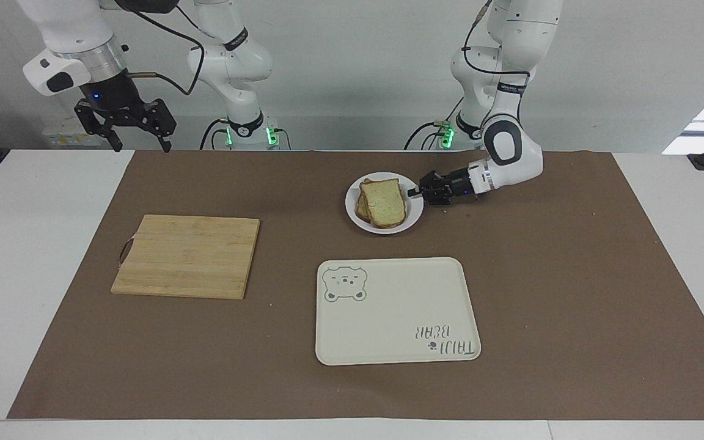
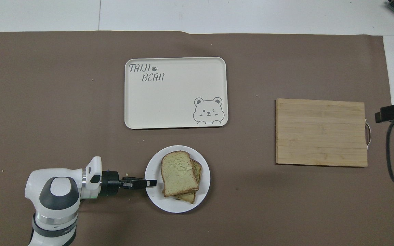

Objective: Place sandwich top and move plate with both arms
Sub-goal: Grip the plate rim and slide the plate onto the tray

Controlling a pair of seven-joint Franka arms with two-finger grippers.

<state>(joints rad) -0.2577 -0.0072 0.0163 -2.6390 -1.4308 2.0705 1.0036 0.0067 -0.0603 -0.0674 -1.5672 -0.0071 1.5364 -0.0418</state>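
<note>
Nearest the robots, the right arm waits with its black two-fingered right gripper [image 1: 139, 139] raised above the bare table edge at its own end, fingertips clearly apart and holding nothing. Low over the brown mat, the left gripper [image 1: 414, 192] lies nearly level at the rim of the small round white plate [image 1: 413, 221], on the side toward the left arm's end of the table. Its fingers look drawn in on that rim, top and bottom, though from this distance I cannot tell whether they actually pinch it. On the plate lies the plain pale bread slice with a brown crust [image 1: 384, 202], the sandwich top, resting on a second slice whose edges poke out beneath; the two sit slightly askew. Toward the right arm's end and somewhat farther from the robots, the rectangular bamboo cutting board [image 1: 187, 255] lies flat, its small handle loop pointing at that end. Farthest out, the cream rectangular bear-print tray [image 1: 398, 310] sits just past the plate, apart from it.
</note>
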